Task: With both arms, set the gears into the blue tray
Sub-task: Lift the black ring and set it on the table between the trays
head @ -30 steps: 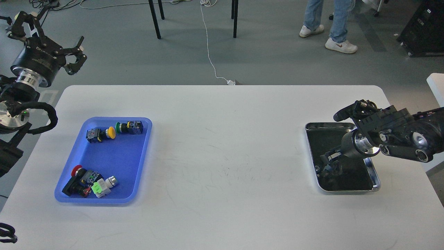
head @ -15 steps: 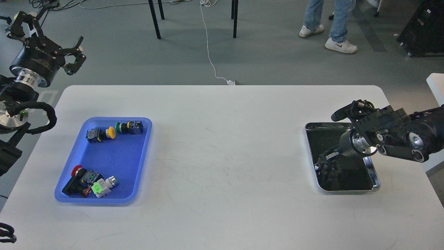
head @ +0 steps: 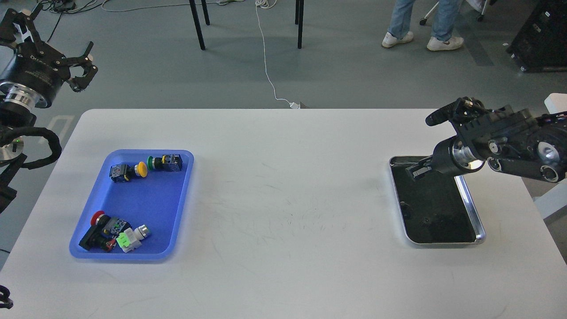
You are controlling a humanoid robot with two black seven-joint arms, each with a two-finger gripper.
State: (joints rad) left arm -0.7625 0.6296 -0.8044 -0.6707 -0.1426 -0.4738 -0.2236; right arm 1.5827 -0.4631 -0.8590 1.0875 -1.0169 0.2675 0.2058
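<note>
The blue tray [head: 148,199] lies on the left of the white table and holds several push-button switches with coloured caps. I make out no gears in it. My left gripper [head: 52,44] hangs off the table's far left corner, above the floor, its claws spread open and empty. My right gripper [head: 415,171] hovers over the far left corner of the steel tray [head: 482,234]. Its fingers are close together, and I cannot see anything held. Two faint dark specks [head: 405,205] on the tray's black lining may be gears.
The table's wide middle [head: 288,199] is bare white surface. Beyond the far edge are chair legs [head: 198,26], a white cable [head: 270,75] on the floor and a person's feet [head: 425,40]. A white object [head: 557,106] stands at the right edge.
My right gripper has lifted out of the steel tray and moved toward its far end. My left arm has drawn back up and to the left. The person's feet have shifted.
</note>
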